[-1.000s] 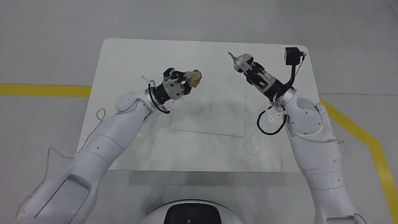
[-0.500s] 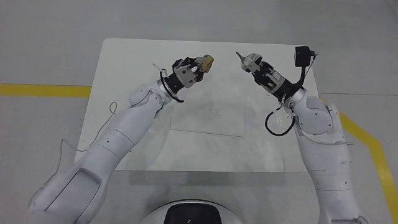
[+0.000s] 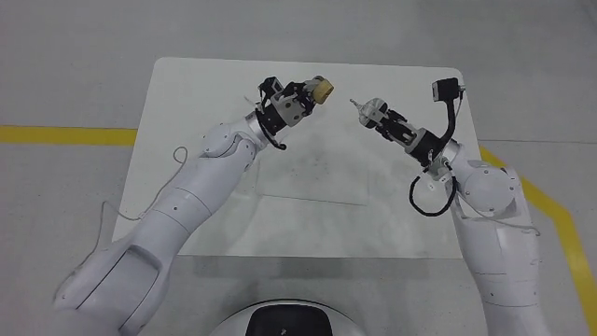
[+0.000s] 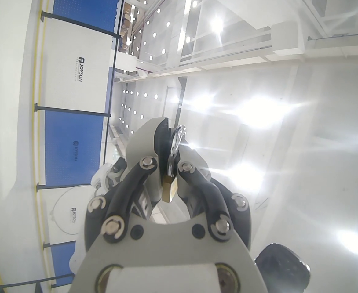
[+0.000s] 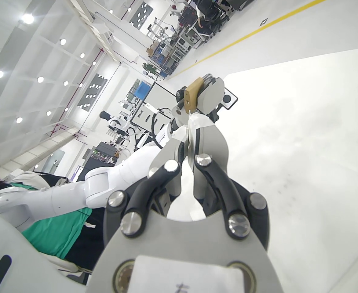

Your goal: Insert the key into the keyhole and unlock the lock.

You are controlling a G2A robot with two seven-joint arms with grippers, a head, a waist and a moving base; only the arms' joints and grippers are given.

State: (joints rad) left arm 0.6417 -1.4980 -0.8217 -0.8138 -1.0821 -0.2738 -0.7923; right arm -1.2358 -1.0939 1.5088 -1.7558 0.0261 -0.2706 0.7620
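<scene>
A brass padlock [image 3: 320,88] hangs in the air over the far middle of the table, and my left gripper [image 3: 303,96] is shut on it. In the left wrist view its brass body [image 4: 169,191] and silver shackle [image 4: 175,146] sit between the fingers of the left gripper [image 4: 169,153]. My right gripper [image 3: 371,110] is shut on a small silver key [image 3: 356,105], a short gap to the right of the lock. In the right wrist view the key [image 5: 190,117] sticks out of the right gripper [image 5: 189,132] towards the padlock [image 5: 192,94], its tip just short of the lock's face.
The white table [image 3: 205,84] carries a faint rectangular outline [image 3: 308,173] in front of the arms. A black camera block [image 3: 443,89] and looped cable [image 3: 431,196] sit on the right wrist. Grey floor with a yellow line [image 3: 65,135] surrounds the table.
The left arm carried the padlock up, farther back and to the right. The right gripper shifted with the key towards the near side, and the gap between key and lock shrank.
</scene>
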